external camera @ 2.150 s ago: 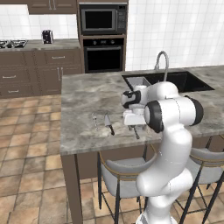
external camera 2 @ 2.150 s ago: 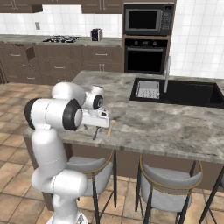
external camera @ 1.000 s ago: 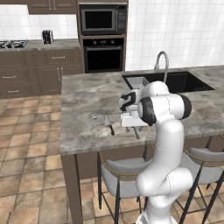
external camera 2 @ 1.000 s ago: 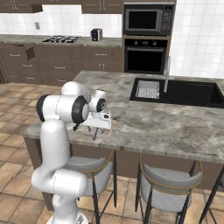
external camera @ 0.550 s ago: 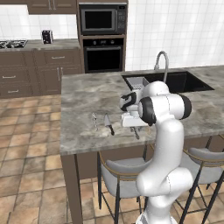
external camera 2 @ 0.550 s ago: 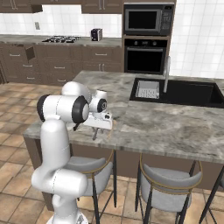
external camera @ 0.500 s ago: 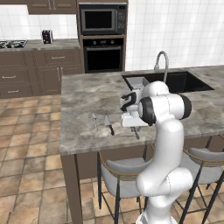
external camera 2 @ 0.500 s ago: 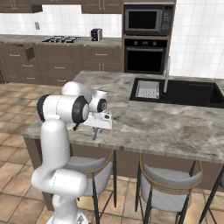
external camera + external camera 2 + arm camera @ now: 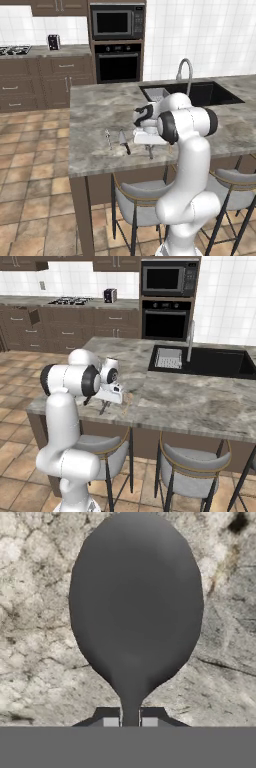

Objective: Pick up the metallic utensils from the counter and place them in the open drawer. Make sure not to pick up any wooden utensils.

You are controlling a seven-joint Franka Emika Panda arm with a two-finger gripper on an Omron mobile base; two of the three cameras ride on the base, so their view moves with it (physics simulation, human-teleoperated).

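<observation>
Fingers (image 9: 130, 721) pinching neck of dark grey spoon (image 9: 135, 607), one tip each side, bowl lying over marbled surface (image 9: 95, 107). Hand low over surface near its front edge, toward left corner. Knife (image 9: 123, 141) and fork (image 9: 108, 138) lie flat just left of hand, side by side, apart from each other. Sink (image 9: 210, 92) well behind, at far right of surface.
</observation>
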